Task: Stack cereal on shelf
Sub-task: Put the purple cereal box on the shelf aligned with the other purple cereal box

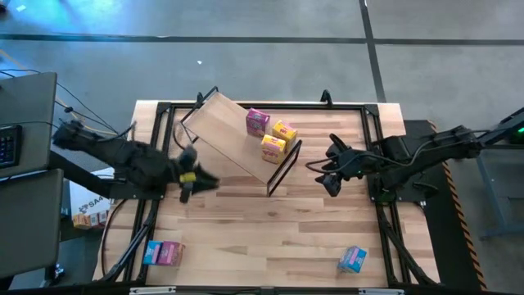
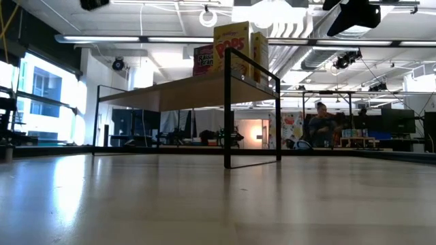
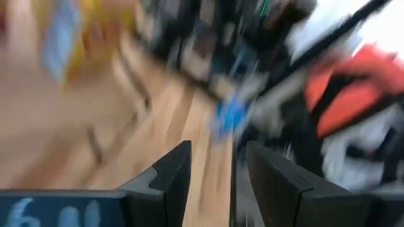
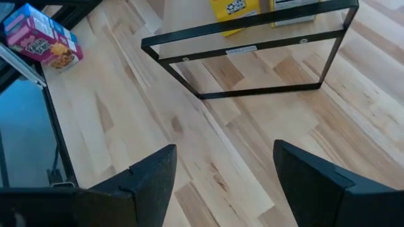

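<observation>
The shelf (image 1: 233,135), a light board on a black wire frame, stands slantwise on the far middle of the table. A magenta cereal box (image 1: 258,121) and two yellow ones (image 1: 284,131) (image 1: 273,148) stand on its right end; the low view shows them as the yellow box (image 2: 231,44) and magenta box (image 2: 203,60). A pink-and-blue box (image 1: 164,252) lies near the front left, a light blue box (image 1: 352,259) near the front right. My left gripper (image 1: 209,182) (image 3: 218,183) hangs open left of the shelf. My right gripper (image 1: 332,187) (image 4: 224,183) hangs open right of it.
A black rail frame (image 1: 381,156) runs around the tabletop. Bare wood (image 1: 270,238) lies between the two loose boxes in the near middle. The right wrist view shows the shelf's end frame (image 4: 252,63) and the pink box (image 4: 41,38). A person (image 2: 320,126) sits far behind the table.
</observation>
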You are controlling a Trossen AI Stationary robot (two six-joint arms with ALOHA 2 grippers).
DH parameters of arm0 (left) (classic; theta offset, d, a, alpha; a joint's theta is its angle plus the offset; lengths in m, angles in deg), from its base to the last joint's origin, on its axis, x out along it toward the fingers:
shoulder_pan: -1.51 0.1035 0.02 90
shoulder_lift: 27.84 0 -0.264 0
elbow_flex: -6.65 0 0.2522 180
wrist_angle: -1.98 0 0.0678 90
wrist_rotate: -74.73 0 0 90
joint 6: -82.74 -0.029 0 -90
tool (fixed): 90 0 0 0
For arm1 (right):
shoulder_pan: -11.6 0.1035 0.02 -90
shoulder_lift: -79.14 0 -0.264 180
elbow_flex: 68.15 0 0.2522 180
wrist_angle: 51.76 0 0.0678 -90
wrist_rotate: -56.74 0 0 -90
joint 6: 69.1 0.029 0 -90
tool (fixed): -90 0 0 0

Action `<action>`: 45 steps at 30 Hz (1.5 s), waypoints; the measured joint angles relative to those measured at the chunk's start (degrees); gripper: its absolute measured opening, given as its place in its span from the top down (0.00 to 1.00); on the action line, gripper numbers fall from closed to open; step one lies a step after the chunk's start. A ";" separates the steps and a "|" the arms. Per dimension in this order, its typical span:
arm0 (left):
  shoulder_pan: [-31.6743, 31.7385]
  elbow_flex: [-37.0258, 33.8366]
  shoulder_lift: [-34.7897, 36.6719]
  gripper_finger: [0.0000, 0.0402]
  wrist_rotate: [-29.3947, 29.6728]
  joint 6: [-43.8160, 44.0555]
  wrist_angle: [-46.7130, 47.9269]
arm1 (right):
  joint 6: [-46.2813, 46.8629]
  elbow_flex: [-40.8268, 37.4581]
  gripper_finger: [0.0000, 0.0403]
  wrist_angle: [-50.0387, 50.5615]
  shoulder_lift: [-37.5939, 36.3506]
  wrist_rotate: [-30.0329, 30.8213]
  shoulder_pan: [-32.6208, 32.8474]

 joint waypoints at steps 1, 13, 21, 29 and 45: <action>-2.14 3.60 -2.18 0.64 -0.13 2.30 7.12 | -0.52 0.00 0.36 0.00 0.00 0.08 0.00; -26.72 21.75 -25.38 0.50 -15.60 39.95 39.73 | -2.33 0.00 0.36 0.48 0.00 2.63 -0.13; -35.69 21.69 -31.44 0.40 -13.35 72.40 41.68 | -3.76 0.00 0.36 0.47 0.00 5.69 -0.13; -38.12 21.71 -37.23 0.40 -16.06 81.62 43.61 | -3.77 0.00 0.36 0.47 0.00 6.34 -0.13; -37.48 21.71 -36.60 0.40 -12.97 82.30 46.56 | -3.37 0.00 0.36 0.45 0.00 6.87 -0.13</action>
